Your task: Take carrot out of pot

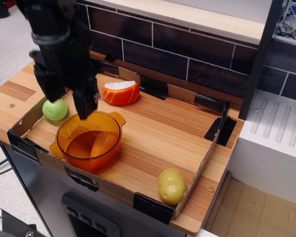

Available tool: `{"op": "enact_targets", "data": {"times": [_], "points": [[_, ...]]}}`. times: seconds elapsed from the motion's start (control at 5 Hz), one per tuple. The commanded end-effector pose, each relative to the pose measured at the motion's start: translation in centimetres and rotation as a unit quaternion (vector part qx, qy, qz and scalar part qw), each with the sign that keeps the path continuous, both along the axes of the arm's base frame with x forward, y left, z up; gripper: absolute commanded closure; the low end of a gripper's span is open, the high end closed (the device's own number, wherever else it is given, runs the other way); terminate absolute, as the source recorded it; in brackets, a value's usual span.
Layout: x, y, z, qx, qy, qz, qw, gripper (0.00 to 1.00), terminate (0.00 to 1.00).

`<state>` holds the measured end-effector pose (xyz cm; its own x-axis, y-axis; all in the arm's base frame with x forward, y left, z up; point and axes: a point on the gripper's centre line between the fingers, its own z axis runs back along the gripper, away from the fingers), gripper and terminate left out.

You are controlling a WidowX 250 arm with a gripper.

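1. Orange and stubby, the carrot lies inside the pot, leaning against the right part of its inner wall.
2. Translucent orange plastic, the pot stands at the front left of a shallow cardboard tray on the wooden bench, one small handle pointing toward the back right.
3. Black and bulky, the claw hangs over the pot's rear left rim, its two fingers spread apart with nothing between them (the right finger tip sits just above the rim).
4. A green ball rests just left of the pot, partly behind the claw's left finger.
5. An orange wedge with a white top lies behind the pot, near the tray's back wall.
6. A yellowish potato sits at the tray's front right corner, well apart from the pot.
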<state>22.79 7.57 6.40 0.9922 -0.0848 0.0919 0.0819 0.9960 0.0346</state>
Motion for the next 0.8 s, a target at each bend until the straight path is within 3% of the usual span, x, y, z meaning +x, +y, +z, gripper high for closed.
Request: {"op": "enact_targets", "data": {"times": [0.0, 0.6], "points": [[-0.4, -0.7, -0.8, 0.001, 0.002, -0.004, 1.0000, 0.00, 0.00], [0.1, -1.9, -2.6, -0.001, 0.007, 0.015, 0.9999, 0.00, 0.00]]}}
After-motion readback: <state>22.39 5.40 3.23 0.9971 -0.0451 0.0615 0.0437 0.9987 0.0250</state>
